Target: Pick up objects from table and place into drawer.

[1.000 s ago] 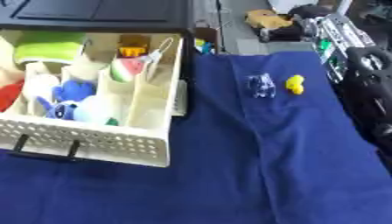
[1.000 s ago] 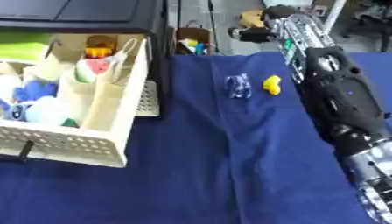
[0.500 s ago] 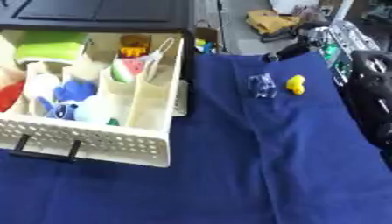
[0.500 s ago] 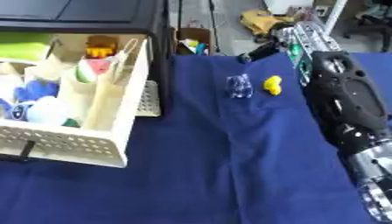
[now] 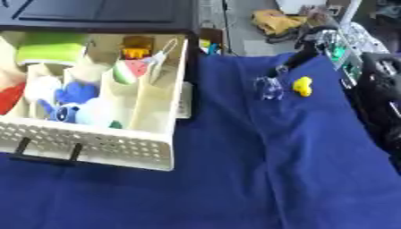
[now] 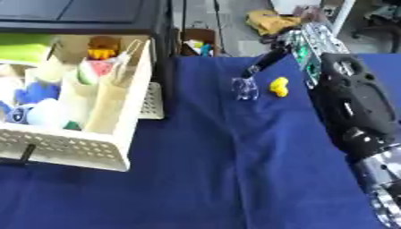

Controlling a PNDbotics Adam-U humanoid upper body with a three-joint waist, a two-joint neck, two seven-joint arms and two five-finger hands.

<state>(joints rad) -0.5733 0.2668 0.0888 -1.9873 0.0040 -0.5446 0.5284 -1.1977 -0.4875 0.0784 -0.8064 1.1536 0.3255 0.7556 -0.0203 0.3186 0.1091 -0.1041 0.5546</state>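
At the far right of the blue cloth (image 5: 235,170), the right hand (image 6: 275,53) is reaching in from the upper right corner, its black arm (image 6: 352,103) running down that edge of the view. Dark fingers (image 5: 291,61) are stretching straight and slanting down toward the cloth, curling round nothing, so the hand is standing open and carrying nothing. Just below the fingertips, a clear glass-like thing (image 5: 269,87) is lying on the cloth; whether the fingertips are touching it cannot be told. Just beside it, on the arm's side, a small yellow toy (image 5: 301,86) is resting on the cloth, close under the hand and apart from the fingers. Well apart from the hand, across the cloth on the other side, a cream drawer (image 5: 102,147) is standing pulled out from a dark cabinet (image 5: 94,13), with a perforated front and a dark handle (image 5: 47,154). Divided compartments inside it are holding a green thing (image 5: 49,50), a blue plush toy (image 5: 66,105), a watermelon-slice piece (image 5: 131,71), an orange-and-brown item (image 5: 138,45) and a red thing (image 5: 6,96) at the far edge from the hand. Beyond the hand, past the cloth's back edge, yellowish clutter (image 5: 274,21) is lying on the floor. No left hand is showing in either view.
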